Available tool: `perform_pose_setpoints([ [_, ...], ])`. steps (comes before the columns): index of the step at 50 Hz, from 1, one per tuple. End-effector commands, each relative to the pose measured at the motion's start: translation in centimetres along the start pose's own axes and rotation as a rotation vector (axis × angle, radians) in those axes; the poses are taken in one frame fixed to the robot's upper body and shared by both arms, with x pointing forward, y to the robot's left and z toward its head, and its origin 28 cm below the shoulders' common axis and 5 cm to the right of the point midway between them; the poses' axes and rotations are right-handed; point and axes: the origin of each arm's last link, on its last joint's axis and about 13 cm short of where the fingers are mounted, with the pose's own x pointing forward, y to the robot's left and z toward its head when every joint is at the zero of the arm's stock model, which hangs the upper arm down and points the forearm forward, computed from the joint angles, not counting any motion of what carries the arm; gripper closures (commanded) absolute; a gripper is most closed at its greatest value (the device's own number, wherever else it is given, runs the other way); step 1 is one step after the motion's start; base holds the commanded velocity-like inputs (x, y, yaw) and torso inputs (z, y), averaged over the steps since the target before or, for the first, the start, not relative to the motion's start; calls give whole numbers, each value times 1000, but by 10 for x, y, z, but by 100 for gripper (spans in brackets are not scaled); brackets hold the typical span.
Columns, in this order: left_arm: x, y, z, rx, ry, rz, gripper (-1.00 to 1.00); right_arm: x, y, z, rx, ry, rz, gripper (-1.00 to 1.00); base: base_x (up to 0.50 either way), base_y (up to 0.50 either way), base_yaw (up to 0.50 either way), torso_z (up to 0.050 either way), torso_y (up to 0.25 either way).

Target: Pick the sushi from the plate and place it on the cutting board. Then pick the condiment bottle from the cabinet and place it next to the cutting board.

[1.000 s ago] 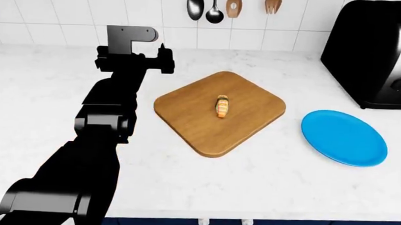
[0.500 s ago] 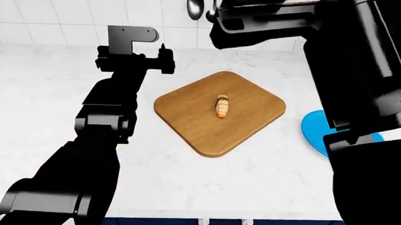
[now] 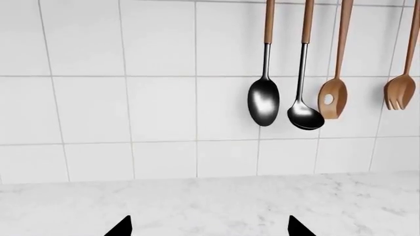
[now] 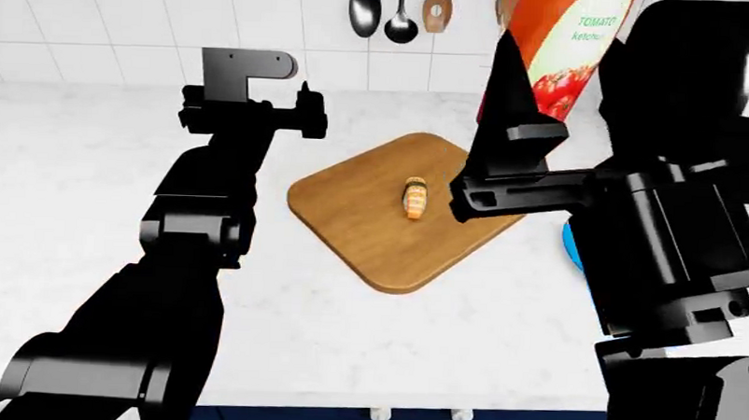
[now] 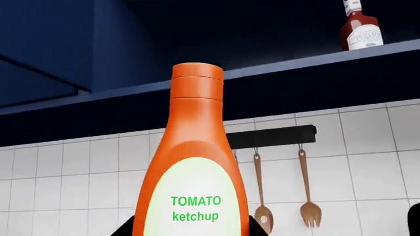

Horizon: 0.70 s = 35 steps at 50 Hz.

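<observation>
The sushi (image 4: 415, 198) lies in the middle of the cutting board (image 4: 362, 224). My right gripper (image 4: 558, 72) is shut on the condiment bottle (image 4: 565, 39) and holds it upright in the air above the board's far right corner. In the right wrist view the bottle (image 5: 194, 162) fills the middle, with black fingertips (image 5: 126, 228) at both sides of its label. The plate (image 4: 570, 247) shows only as a blue sliver behind my right arm. My left gripper (image 4: 259, 113) is open and empty over the counter left of the board. It (image 3: 210, 228) faces the tiled wall.
Spoons and wooden utensils (image 4: 400, 15) hang on the wall behind the board; they also show in the left wrist view (image 3: 302, 98). A second red bottle (image 5: 359, 27) stands on the dark cabinet shelf. White marble counter (image 4: 88, 191) spreads around the board.
My right arm has come down into the head view with the condiment bottle, now close over the board's right side and covering the plate. The left arm and sushi have not moved.
</observation>
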Motion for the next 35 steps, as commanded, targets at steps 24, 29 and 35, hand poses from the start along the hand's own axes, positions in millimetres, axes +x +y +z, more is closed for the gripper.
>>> perform_pose_setpoints([
  [24, 0, 0, 0, -6, -2, -1, -100, -54, -39, -82, -205, 90, -129, 100, 0, 0, 0, 0, 0],
  [29, 0, 0, 0, -2, -1, -1, -100, -58, -42, -95, -220, 120, -133, 100, 0, 0, 0, 0, 0],
  [35, 0, 0, 0, -1, -1, -2, -100, -60, -46, -112, -221, 149, -145, 100, 0, 0, 0, 0, 2],
])
